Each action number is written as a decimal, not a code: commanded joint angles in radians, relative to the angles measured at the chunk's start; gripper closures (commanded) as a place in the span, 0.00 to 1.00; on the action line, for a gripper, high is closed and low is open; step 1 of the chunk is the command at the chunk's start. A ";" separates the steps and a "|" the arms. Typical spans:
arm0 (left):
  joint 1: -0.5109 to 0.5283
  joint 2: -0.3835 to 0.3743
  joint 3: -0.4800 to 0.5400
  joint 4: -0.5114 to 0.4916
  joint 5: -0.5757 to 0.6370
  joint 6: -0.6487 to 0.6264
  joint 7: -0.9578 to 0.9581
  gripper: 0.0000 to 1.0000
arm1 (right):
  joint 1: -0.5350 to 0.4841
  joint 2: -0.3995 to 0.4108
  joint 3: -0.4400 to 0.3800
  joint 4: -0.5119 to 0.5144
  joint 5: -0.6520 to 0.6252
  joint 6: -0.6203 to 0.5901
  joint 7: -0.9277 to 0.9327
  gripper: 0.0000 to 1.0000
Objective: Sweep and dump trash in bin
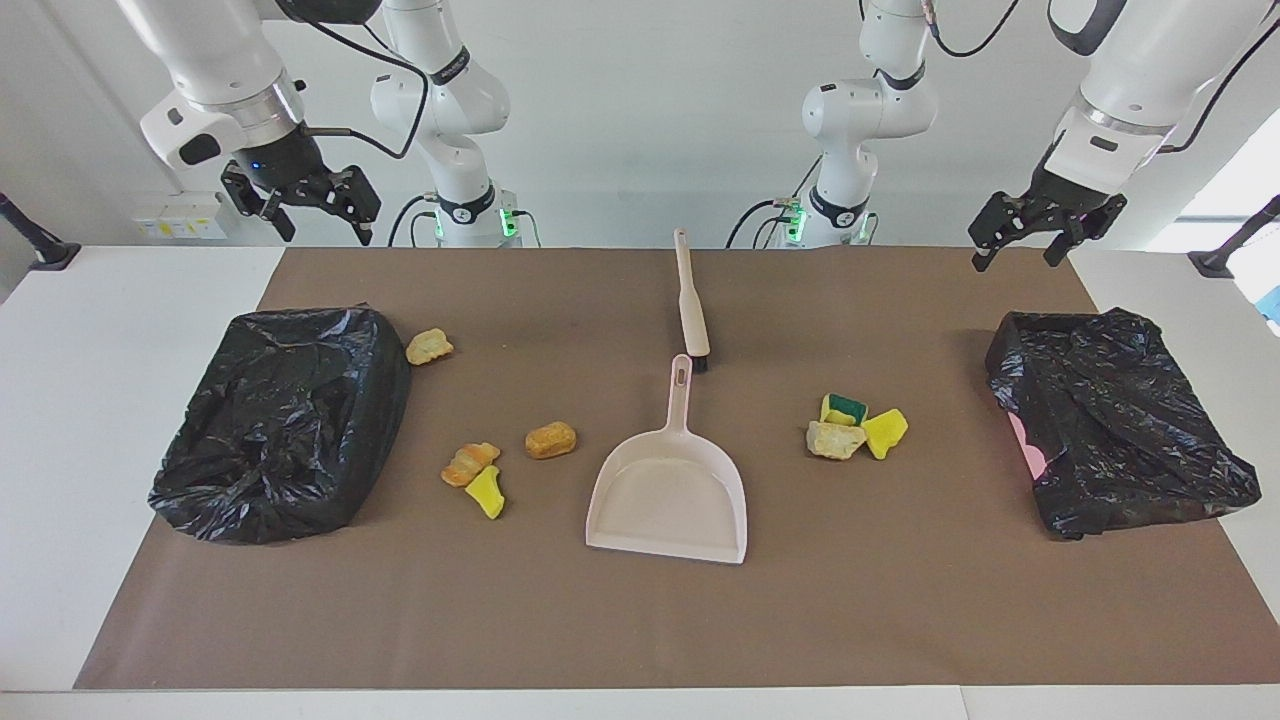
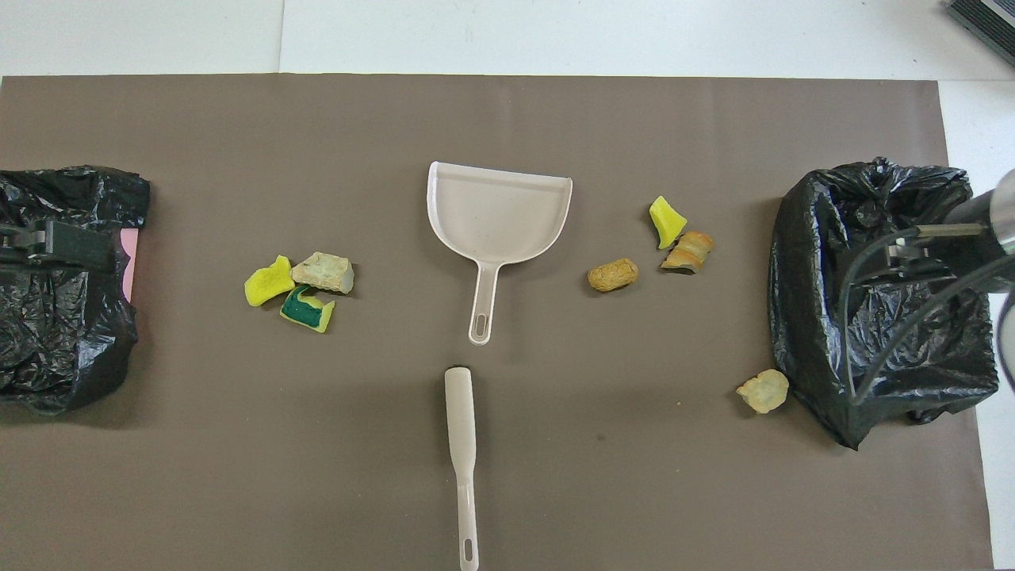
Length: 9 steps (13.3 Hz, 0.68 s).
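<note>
Seven trash chunks (image 1: pixel 836 439) scattered around dustpan (image 1: pixel 668 497), left gripper (image 1: pixel 1022 247) and right gripper (image 1: pixel 318 218) raised, fingers released, grasping nothing

I'm looking at a white table (image 1: pixel 120 400) with a brown mat (image 1: pixel 640 620) spread over most of it. On the mat, a beige dustpan (image 1: pixel 668 495) sits mid-table, handle pointing toward the robots, and a beige brush (image 1: pixel 692 305) lies just nearer to them, almost in line. Toward the left arm's end, three trash chunks (image 1: pixel 855 428) huddle touching, then a bin lined with a black bag (image 1: pixel 1115 420). Toward the right arm's end, four chunks lie scattered: an orange-brown one (image 1: pixel 551 440), a striped one (image 1: pixel 470 463) touching a yellow one (image 1: pixel 487 493), a beige one (image 1: pixel 429 346) beside another black-bagged bin (image 1: pixel 285 420).
</note>
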 commanded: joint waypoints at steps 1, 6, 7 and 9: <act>0.013 -0.007 -0.006 0.002 -0.008 -0.004 0.000 0.00 | 0.048 0.062 0.003 0.003 0.065 0.074 0.104 0.00; 0.013 -0.007 -0.006 0.002 -0.008 -0.004 0.000 0.00 | 0.183 0.211 0.003 0.015 0.093 0.212 0.282 0.00; 0.013 -0.007 -0.006 0.002 -0.008 -0.004 0.000 0.00 | 0.210 0.235 0.003 0.016 0.095 0.259 0.322 0.00; 0.013 -0.007 -0.006 0.005 -0.008 -0.004 0.000 0.00 | 0.259 0.281 0.003 0.024 0.104 0.316 0.397 0.00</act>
